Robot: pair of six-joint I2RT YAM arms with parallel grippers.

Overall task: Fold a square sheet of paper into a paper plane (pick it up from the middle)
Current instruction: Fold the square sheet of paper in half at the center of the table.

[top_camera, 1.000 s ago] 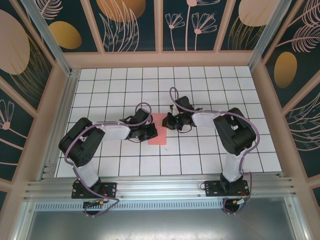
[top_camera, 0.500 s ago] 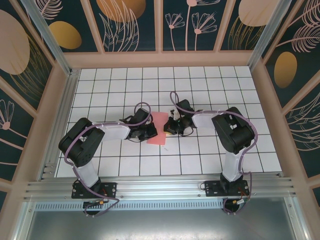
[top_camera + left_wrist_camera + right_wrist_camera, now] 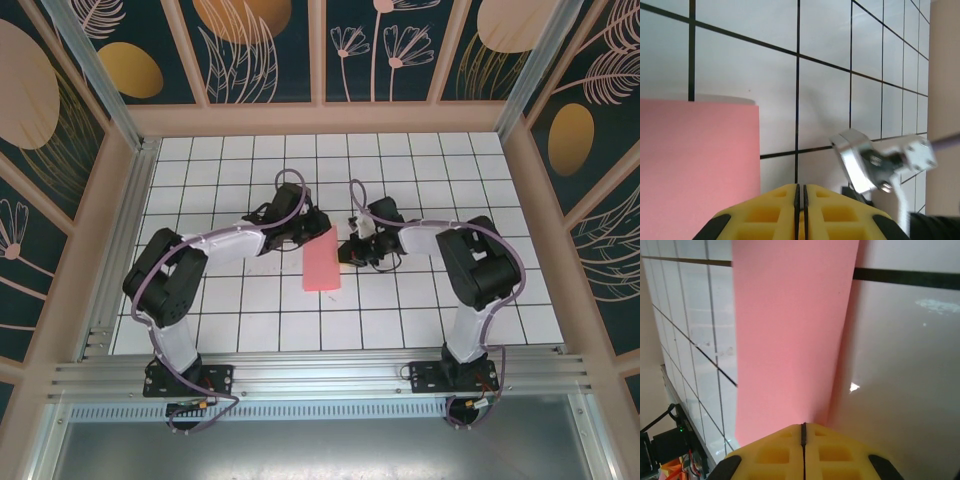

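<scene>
Left claw (image 3: 800, 188): two yellow ribbed plastic fingers are set together with only a hairline slit between them, and nothing is visible in the slit. It is raised by the far end of the sheet, and the pink surface runs under its left finger.
Right claw (image 3: 803, 426): the same yellow fingers are closed flat against each other. Their tips meet a long edge of the sheet. Whether they pinch it or merely press on it I cannot tell.
Paper: a thin salmon-pink sheet of paper (image 3: 322, 259), plain and matte, forms a rectangle longer than wide with crisp straight edges. It lies on the worktop between the two claws, slightly slanted against the grid.
Worktop (image 3: 420, 305): a glossy white surface ruled by thin black lines into square tiles. It catches soft glare in the right wrist view.
Room: dark teal wall panels (image 3: 260, 50) are printed with peach and gold leaves, flowers and round discs, and set in pale pink-beige framing.
Near edge: brushed aluminium rails (image 3: 320, 378) carry both arm bases.
Arms: the left arm (image 3: 225, 243) and right arm (image 3: 470, 265) have black joints and white link covers, with lilac cables looping along them.
Bracket: a blurred silver metal bracket (image 3: 862, 160) with screw heads stands beyond the left claw's tips, to the right.
</scene>
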